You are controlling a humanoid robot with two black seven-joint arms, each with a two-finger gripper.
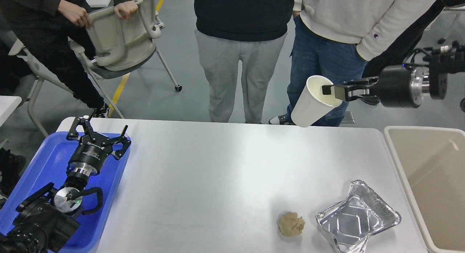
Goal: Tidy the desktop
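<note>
A white paper cup (314, 100) is pinched at its rim by the right gripper (332, 90) above the desktop (218, 173), beside the beige bin (428, 180), while a crumpled paper ball (291, 224) and foil trays (358, 218) are left on the desktop near the bin, and the left gripper (98, 131) is held wide and empty over the blue tray (43, 162).

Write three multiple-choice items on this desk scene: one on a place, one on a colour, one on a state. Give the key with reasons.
1. Where is the crumpled paper ball?
A. in the tray
B. on the desktop, left of the foil containers
C. in the bin

2. The tray under the left gripper is:
A. blue
B. red
C. green

3. The right gripper is:
A. open, empty
B. shut on the paper cup
C. resting on the desktop

Key: B, the ball lies beside the foil; A, the tray is blue; B, its fingers pinch the tilted cup's rim.
</note>
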